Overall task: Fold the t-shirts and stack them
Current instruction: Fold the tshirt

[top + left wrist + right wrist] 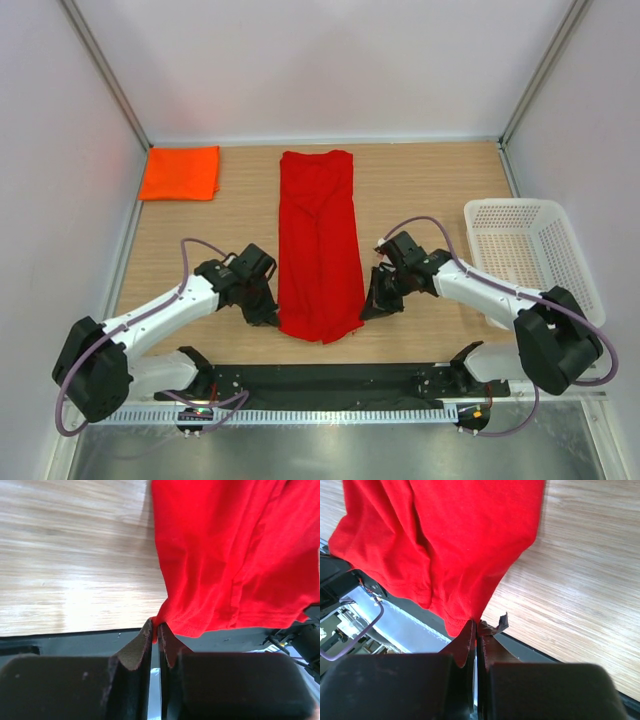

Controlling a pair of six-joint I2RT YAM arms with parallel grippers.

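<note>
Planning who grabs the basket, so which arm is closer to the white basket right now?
Right. The right arm lies just beside the basket; the left arm is beyond the red shirt, at its far edge.

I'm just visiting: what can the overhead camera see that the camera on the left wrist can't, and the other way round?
Only the overhead view: the folded orange t-shirt at the far left corner of the table, the white mesh basket on the right, both arms, and the whole length of the red t-shirt, folded into a long strip.
Only the left wrist view: close up, the left gripper pinching that shirt's near corner at its stitched hem.
Both: the red t-shirt and the table.
</note>
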